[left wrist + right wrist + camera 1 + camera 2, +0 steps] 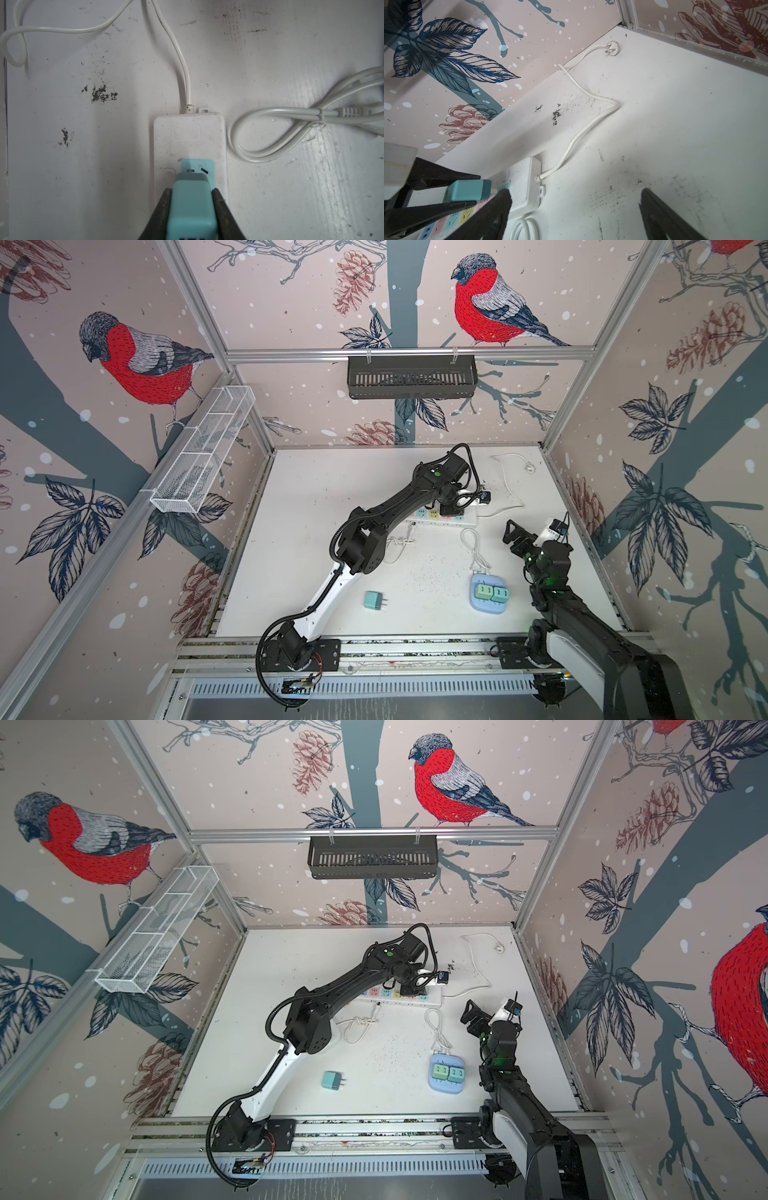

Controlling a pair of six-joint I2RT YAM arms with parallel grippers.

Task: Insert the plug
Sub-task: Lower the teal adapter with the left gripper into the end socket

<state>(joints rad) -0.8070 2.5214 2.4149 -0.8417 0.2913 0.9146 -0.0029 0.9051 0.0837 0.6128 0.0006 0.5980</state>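
The left gripper (191, 190) pinches the teal plug (191, 207) at the end socket (204, 166) of the power strip (187, 135), far middle, seating apparently unfinished; the right gripper (573, 195) hangs spread, empty.

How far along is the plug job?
Done: two plugs sit in the blue socket block. In hand: the left tool grips a teal plug at the power strip, not visibly seated. Left: push it home; a loose plug lies on the table.

The plug (191, 207) looks like smooth, matt plastic. The power strip (188, 143) is scuffed, slightly glossy plastic. The tabletop (83, 170) is white-painted, scratched and chipped.
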